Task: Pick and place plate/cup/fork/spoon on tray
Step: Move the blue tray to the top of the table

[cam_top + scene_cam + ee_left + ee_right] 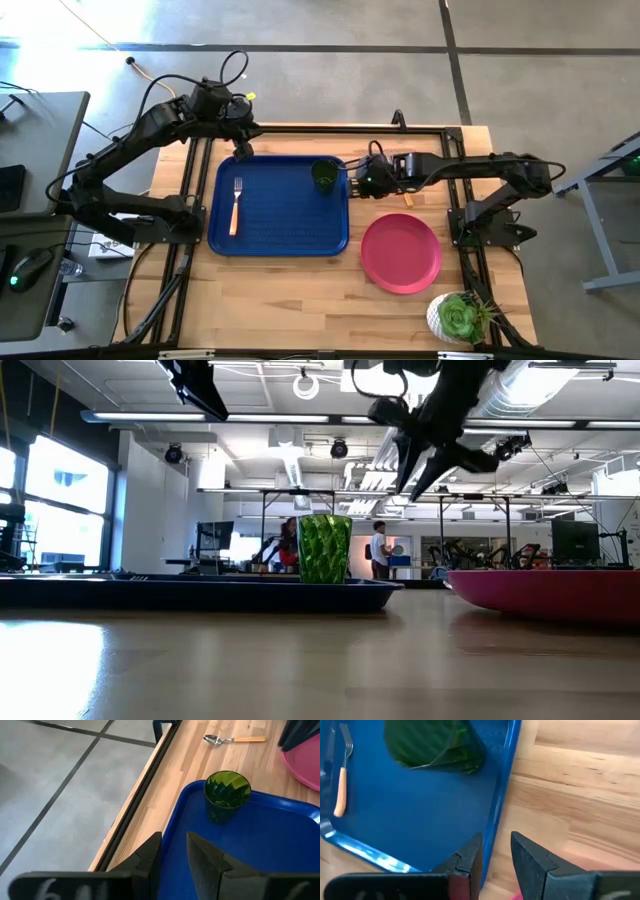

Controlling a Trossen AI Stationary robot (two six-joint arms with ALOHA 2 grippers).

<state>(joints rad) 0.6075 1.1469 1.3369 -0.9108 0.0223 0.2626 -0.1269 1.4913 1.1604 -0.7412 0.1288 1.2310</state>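
The blue tray (280, 205) sits at the centre of the high view, and the fork (236, 205) lies on its left side, tines toward the top of the frame. The green cup (324, 176) stands upright in the tray's upper right corner. Off the tray, the pink plate (401, 253) rests on the table (300, 300) toward the lower right, just beside the tray's corner. The spoon (232, 740) is out on the bare wood beyond the cup, clear of the tray. The right gripper (362, 180) hovers just right of the cup, over the tray's right rim, fingers slightly apart and pinching nothing. The left gripper (243, 150) hangs over the tray's upper left edge, a narrow gap between its fingers, empty too. A potted succulent (458, 318) stands at the lower right of the table.
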